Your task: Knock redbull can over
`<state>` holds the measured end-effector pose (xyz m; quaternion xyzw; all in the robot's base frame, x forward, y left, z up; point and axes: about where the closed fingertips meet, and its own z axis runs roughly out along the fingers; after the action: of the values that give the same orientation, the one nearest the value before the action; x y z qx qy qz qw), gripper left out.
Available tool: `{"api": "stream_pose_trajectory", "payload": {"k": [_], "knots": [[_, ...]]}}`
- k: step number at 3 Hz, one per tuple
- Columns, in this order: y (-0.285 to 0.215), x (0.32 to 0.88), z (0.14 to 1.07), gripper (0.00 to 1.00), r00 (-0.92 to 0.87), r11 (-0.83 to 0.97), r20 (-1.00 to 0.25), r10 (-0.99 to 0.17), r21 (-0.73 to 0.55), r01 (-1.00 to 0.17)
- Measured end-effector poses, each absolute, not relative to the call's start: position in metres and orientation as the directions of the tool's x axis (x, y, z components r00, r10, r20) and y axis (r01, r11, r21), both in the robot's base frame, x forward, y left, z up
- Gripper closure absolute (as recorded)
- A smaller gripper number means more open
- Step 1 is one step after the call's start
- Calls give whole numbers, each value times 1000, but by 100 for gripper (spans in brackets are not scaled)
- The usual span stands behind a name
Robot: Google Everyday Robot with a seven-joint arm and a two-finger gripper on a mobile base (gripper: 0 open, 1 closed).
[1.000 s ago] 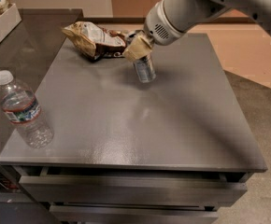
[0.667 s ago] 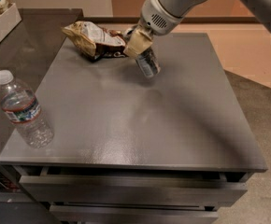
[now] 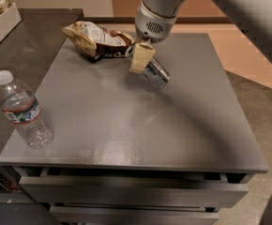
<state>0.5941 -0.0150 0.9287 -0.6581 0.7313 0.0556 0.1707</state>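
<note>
Camera view of a grey table [image 3: 126,130] with the arm [image 3: 160,14] reaching down from the upper edge. The gripper [image 3: 140,60] is hanging low over the far middle of the tabletop, its cream-coloured tip lying across the redbull can [image 3: 156,73]. Whether the gripper is parted, closed or clamped on anything cannot be told, as only one pale face of it is showing.

The redbull can is leaning steeply, its length running diagonally from under the gripper toward the lower right. Part of it is being hidden by the gripper, and its markings are too blurred to read. Its side is not yet lying flat on the table.

A crumpled snack bag [image 3: 97,40] is lying just to the left of the gripper, its right end disappearing behind it. A clear water bottle [image 3: 22,110] with a white cap is standing upright at the table's near-left edge, well apart from the can.

A white bin [image 3: 1,26] is being cut off at the upper-left corner, its contents hard to make out. Drawer fronts [image 3: 126,192] are showing below the table's near edge.
</note>
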Motion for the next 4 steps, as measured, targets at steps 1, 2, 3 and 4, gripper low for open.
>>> {"api": "stream_pose_trajectory", "payload": {"k": [1,2,3,4], "knots": [[-18,586,910,59,-48,74,-206,-977,-121,-990],[-18,583,897,36,-26,41,-125,-992,-114,-993],[-17,585,897,12,-25,42,-130,-991,-123,-992],[-15,587,897,0,-24,41,-134,-991,-130,-991]]}}
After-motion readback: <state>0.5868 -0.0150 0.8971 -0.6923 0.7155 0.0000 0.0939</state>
